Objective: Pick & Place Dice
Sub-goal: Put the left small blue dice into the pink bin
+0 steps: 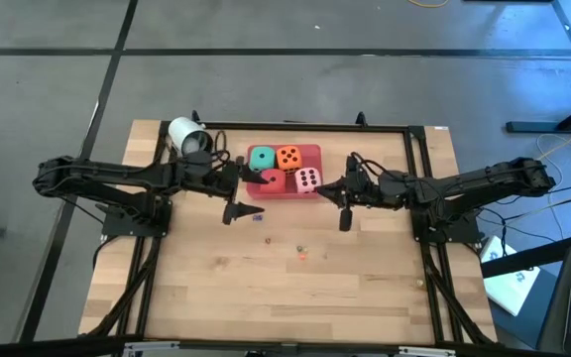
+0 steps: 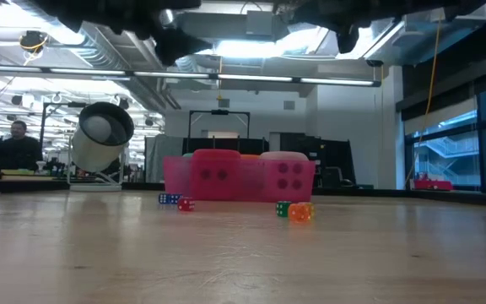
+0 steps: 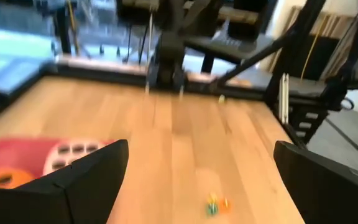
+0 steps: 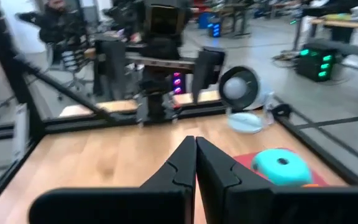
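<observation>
Dice sit four together in the pink tray [image 1: 314, 151] at the table's 12 o'clock edge: teal [image 1: 262, 158] and orange [image 1: 287, 157] behind, red [image 1: 271, 180] and pale pink [image 1: 307, 179] in front, packed tight, so each probably needs a straight-down grasp. Left gripper [image 1: 238, 190] hangs at the tray's 9 o'clock, jaws wide apart and empty, apparently poised over the red die. Right gripper [image 1: 344, 193] waits at the tray's 3 o'clock, jaws pressed together on nothing.
</observation>
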Controlling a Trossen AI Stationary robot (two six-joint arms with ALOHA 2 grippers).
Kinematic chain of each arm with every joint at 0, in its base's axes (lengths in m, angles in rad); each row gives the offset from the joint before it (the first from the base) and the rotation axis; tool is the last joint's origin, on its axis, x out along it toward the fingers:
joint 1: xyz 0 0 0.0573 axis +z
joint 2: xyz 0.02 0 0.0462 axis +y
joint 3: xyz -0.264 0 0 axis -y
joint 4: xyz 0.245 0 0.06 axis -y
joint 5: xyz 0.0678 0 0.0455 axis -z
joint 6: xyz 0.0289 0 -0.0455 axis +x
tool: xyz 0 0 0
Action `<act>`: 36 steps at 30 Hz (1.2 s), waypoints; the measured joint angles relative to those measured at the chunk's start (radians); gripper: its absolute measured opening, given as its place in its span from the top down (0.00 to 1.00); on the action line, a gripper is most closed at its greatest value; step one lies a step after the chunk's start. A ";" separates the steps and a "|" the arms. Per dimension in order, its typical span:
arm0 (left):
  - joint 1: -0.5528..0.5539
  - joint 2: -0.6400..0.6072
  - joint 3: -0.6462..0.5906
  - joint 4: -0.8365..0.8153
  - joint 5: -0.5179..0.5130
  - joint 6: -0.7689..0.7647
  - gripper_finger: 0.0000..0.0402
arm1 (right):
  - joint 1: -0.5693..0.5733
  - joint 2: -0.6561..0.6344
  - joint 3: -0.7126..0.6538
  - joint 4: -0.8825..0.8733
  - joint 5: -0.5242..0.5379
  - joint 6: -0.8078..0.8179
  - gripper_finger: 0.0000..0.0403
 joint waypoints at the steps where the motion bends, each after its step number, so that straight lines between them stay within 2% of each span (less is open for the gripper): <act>1: -0.001 0.000 0.000 -0.022 0.000 -0.011 0.00 | 0.000 0.000 0.000 -0.008 -0.008 0.000 0.97; 5: -0.023 0.000 0.000 -0.119 -0.036 -0.033 0.00 | 0.000 0.000 0.000 -0.050 -0.022 0.002 0.97; 9: -0.072 0.006 0.000 -0.216 -0.141 -0.035 0.00 | 0.000 0.033 0.000 -0.093 -0.031 0.036 0.97; 12: -0.114 0.018 -0.001 -0.273 -0.221 -0.011 0.00 | 0.000 0.079 0.000 -0.090 -0.079 0.048 0.97; 14: -0.138 0.032 -0.001 -0.266 -0.259 0.003 0.01 | 0.001 0.105 0.000 -0.089 -0.085 0.060 0.97; 17: -0.162 0.039 -0.001 -0.274 -0.273 0.010 0.04 | 0.001 0.129 0.000 -0.089 -0.078 0.089 0.97; 23: -0.192 0.047 0.000 -0.291 -0.292 -0.007 0.17 | 0.007 0.133 0.000 -0.085 -0.079 0.113 0.97; 27: -0.204 0.047 0.000 -0.365 -0.301 -0.045 0.23 | 0.022 0.133 0.000 -0.097 -0.084 0.113 0.97; 32: -0.225 0.074 0.000 -0.433 -0.325 -0.107 0.26 | 0.052 0.155 0.000 -0.098 -0.104 0.110 0.97; 36: -0.245 0.129 0.000 -0.428 -0.341 -0.112 0.27 | 0.074 0.201 0.000 -0.091 -0.104 0.109 0.97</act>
